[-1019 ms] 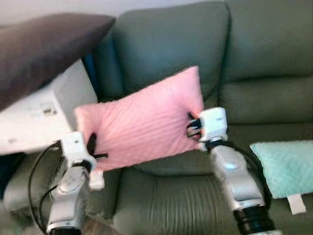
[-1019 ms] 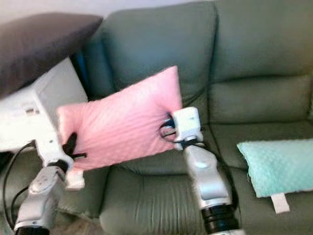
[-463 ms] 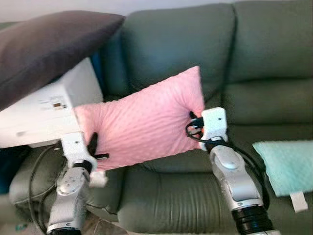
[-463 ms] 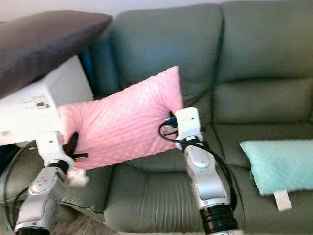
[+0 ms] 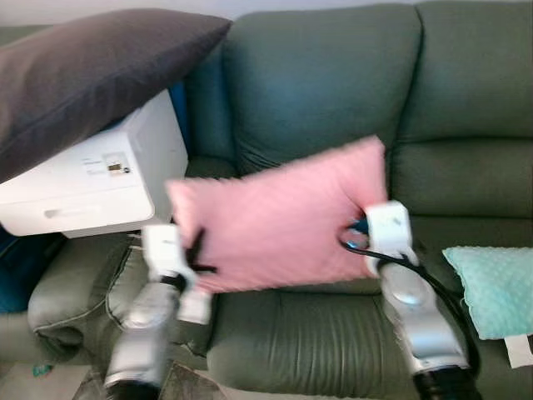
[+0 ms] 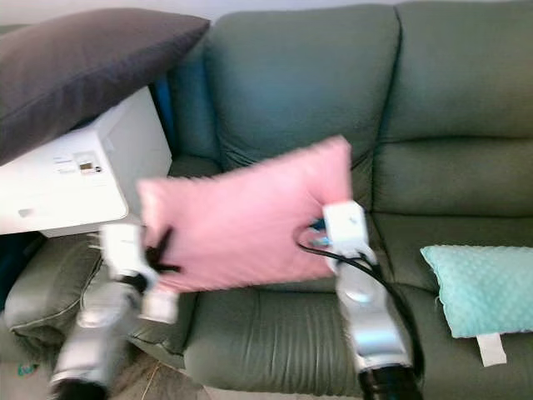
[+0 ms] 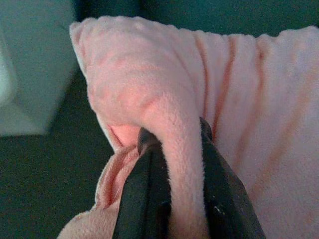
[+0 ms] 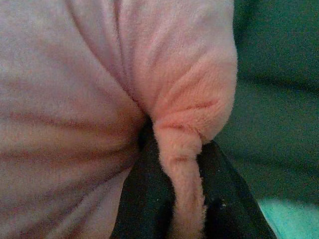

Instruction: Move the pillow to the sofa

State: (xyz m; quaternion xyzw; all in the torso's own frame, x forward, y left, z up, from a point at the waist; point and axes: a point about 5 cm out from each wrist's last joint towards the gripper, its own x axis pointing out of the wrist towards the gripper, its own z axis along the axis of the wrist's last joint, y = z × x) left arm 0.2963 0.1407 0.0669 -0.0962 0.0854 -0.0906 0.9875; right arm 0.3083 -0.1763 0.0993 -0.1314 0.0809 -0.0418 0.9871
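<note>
the pink pillow (image 5: 283, 221) is hanging in the air in front of the green sofa (image 5: 333, 83), above the seat cushion, tilted with its right end higher. the left gripper (image 7: 172, 149) is pinching a fold at the pillow's left edge, fingers (image 7: 144, 189) clamped on the fabric. the right gripper (image 8: 172, 164) is doing the same at the right edge, fingers (image 8: 144, 199) squeezing a bunched fold. a white box (image 5: 100, 179) is sitting on the left end of the sofa, with a dark grey cushion (image 5: 92, 67) lying on top. a teal cushion (image 5: 495, 279) is lying on the seat at the right. arms blurred.
</note>
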